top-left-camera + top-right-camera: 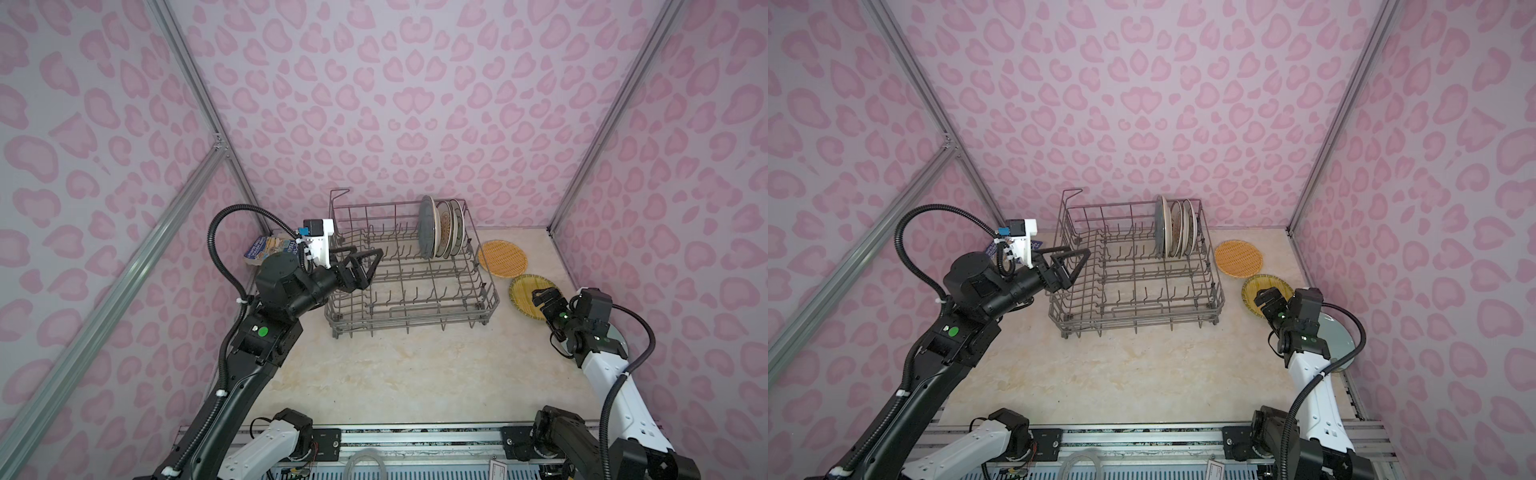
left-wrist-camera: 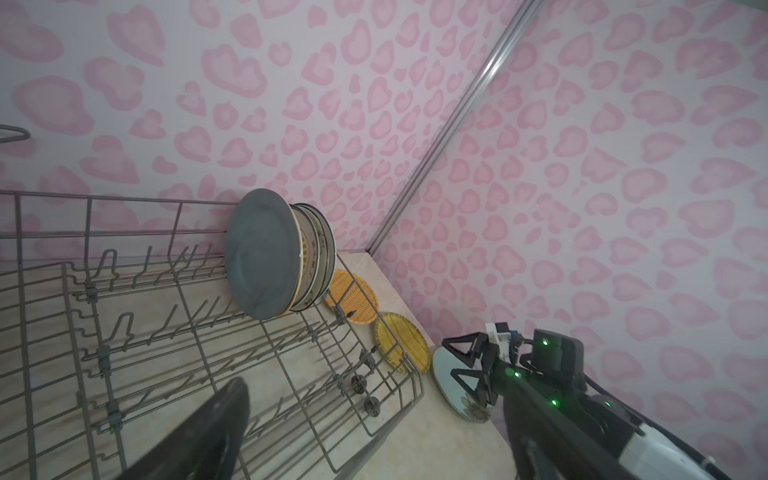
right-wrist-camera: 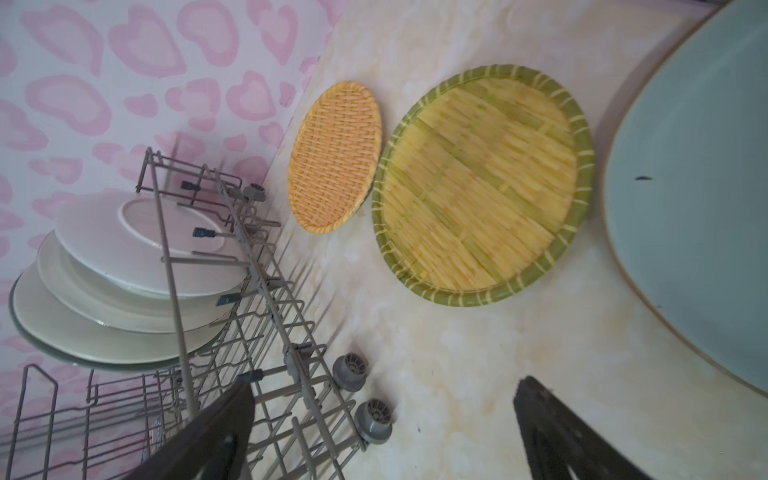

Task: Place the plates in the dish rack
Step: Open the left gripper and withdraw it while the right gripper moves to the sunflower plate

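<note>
The grey wire dish rack (image 1: 409, 322) (image 1: 1133, 322) stands mid-table. Three plates stand upright in its far right corner, the grey-blue one (image 1: 426, 226) (image 2: 259, 253) in front. On the table right of the rack lie an orange woven plate (image 1: 502, 258) (image 3: 334, 156), a yellow woven plate (image 1: 524, 291) (image 3: 482, 183) and a pale blue-green plate (image 1: 1339, 340) (image 3: 698, 208). My left gripper (image 1: 368, 257) hangs open and empty over the rack's left side. The right gripper (image 1: 544, 297) (image 3: 382, 436) is open and empty, low over the yellow plate's near edge.
A blue book (image 1: 266, 249) lies against the left wall behind my left arm. Pink patterned walls close in on three sides. The rack's small wheels (image 3: 374, 419) stick out beside the right gripper. Bare marble table (image 1: 395, 374) lies in front of the rack.
</note>
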